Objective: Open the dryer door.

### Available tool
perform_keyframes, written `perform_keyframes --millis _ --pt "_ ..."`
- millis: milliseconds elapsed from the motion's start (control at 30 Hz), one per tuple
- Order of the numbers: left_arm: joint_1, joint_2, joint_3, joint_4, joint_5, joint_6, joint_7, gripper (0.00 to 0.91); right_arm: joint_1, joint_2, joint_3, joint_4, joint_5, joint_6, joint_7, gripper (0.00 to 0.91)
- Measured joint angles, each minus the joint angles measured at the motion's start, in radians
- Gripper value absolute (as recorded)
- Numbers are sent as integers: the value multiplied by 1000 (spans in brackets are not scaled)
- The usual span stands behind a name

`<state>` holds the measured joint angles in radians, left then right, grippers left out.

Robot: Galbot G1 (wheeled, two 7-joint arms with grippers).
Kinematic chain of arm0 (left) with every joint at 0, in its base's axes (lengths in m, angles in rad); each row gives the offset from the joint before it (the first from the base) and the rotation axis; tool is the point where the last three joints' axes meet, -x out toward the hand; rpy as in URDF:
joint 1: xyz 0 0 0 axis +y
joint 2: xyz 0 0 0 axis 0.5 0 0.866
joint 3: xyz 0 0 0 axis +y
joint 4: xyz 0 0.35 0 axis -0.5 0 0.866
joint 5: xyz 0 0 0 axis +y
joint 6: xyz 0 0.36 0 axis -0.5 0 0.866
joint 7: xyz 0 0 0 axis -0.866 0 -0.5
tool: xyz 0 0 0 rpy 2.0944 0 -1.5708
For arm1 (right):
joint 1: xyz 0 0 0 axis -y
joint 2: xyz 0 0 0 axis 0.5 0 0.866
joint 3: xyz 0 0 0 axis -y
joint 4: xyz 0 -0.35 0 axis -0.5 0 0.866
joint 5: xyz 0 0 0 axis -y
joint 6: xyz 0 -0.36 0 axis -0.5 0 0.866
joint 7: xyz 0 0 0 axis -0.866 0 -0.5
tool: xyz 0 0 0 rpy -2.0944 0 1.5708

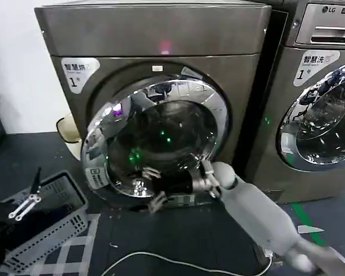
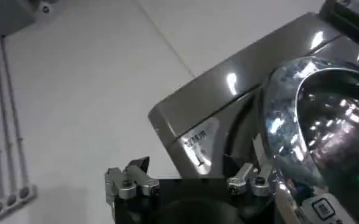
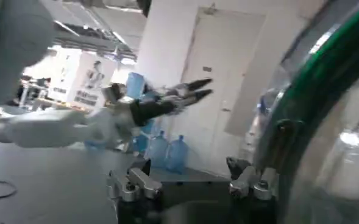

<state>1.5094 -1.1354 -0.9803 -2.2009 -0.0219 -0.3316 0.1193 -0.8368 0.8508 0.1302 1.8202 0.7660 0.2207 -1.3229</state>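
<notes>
The big round chrome-ringed dryer door [image 1: 155, 138] with dark glass stands partly swung out from the bronze-grey dryer [image 1: 149, 34]. The right gripper [image 1: 151, 187], fingers spread, reaches against its lower rim. The left gripper [image 1: 24, 204], also open, waits over a grey plastic basket [image 1: 57, 224] on dark floor [image 1: 161, 241].

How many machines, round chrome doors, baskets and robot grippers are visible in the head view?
Machines: 2, the dryer and the LG machine
Round chrome doors: 2, the dryer door, standing ajar, and the LG machine's door
Baskets: 1, the grey basket on the floor
Grippers: 2, the left gripper over the basket and the right gripper at the dryer door's lower edge
Total: 7
</notes>
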Motion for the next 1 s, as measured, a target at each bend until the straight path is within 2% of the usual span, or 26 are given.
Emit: perform_keyframes --millis 100,233,500,767,900,1000 --pt "-60 28 38 51 48 20 -27 907 -162 -19 140 78 -1 14 -12 907" --pt "-158 59 95 132 42 24 -33 907 -378 -9 350 159 -3 41 -30 907" --pt "-342 125 240 299 17 -5 -34 907 -757 123 732 267 4 125 -59 907" --pt "-492 189 400 417 -21 -73 -6 907 -937 283 961 273 53 226 3 907" --pt "-544 203 472 440 -40 -91 1 907 -987 376 1062 247 64 333 99 907" --pt "-580 207 529 449 -48 -104 6 907 -999 440 1135 221 64 389 173 907"
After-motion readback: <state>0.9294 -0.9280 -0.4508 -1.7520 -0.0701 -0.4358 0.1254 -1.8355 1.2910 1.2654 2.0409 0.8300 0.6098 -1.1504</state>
